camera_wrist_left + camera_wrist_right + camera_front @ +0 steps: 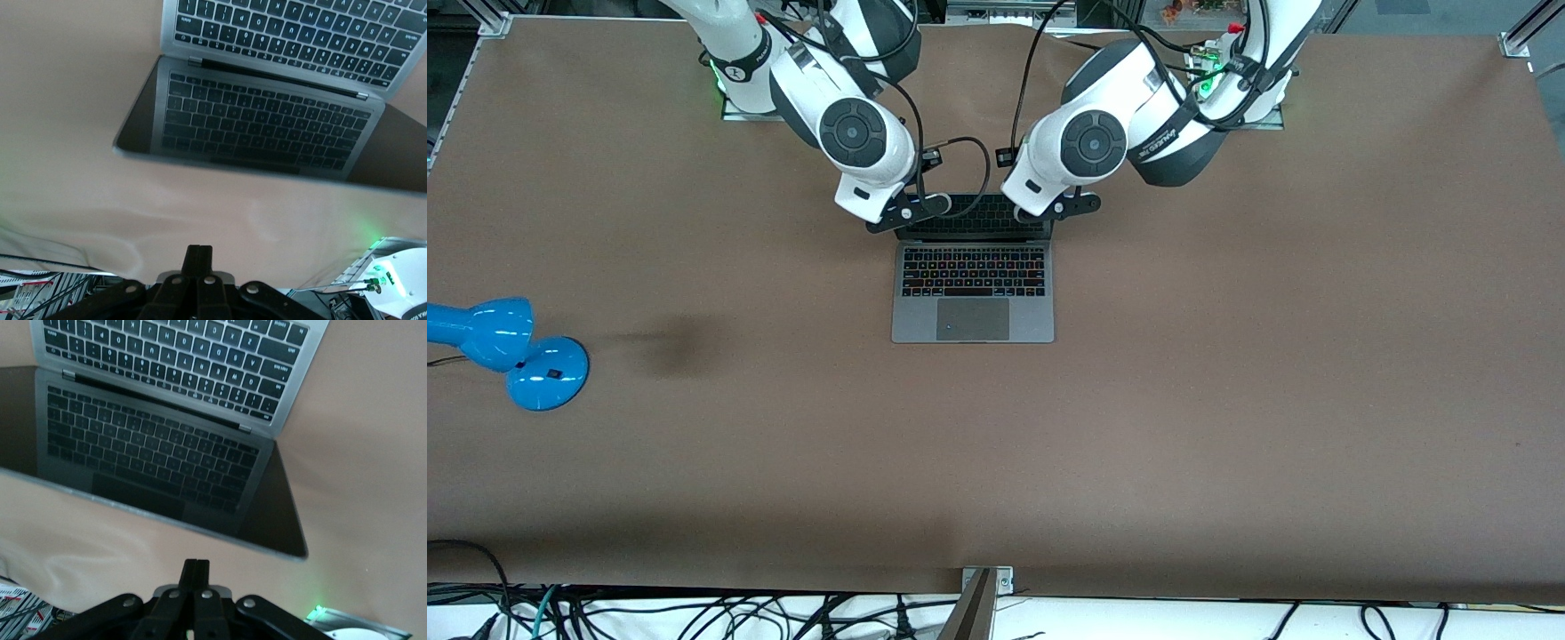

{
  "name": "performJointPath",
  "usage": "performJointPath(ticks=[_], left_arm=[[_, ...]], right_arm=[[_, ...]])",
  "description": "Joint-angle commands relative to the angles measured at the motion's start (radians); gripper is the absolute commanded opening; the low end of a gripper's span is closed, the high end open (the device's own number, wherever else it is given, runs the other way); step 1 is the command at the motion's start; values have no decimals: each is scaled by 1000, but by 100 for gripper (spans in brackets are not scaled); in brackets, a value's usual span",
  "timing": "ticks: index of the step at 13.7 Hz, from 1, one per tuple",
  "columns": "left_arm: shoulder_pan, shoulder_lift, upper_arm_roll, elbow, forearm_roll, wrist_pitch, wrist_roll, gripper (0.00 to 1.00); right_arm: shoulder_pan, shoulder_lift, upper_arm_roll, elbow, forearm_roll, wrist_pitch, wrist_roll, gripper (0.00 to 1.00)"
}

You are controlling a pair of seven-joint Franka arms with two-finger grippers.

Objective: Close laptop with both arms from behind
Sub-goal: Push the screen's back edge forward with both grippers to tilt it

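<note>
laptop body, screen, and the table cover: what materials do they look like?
Laptop: body looks like matte grey metal, with an even satin sheen on deck and rim; keys look like black plastic. Screen: glossy glass, as it mirrors the keyboard. Table: brown matte sheet, probably paper or fabric; it wrinkles in the left wrist view.

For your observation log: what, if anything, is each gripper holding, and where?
Nothing: the left gripper and right gripper hang over the open laptop's screen edge, gripping nothing.
</note>
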Motion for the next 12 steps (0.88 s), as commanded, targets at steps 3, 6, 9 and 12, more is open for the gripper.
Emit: performJointPath(ticks=[3,6,9,12], left_arm=[[2,61,11,7,63,45,-11,0],[8,84,20,20,71,74,-7,0],[8,107,40,24,71,124,3,0],[5,160,51,76,142,127,-7,0]], right_arm=[[0,63,0,63,-59,7,15,0],[-6,105,-3,109,-75,7,14,0],[-12,134,-6,139,-116,10,14,0],[-12,174,-20,178,-118,12,14,0]])
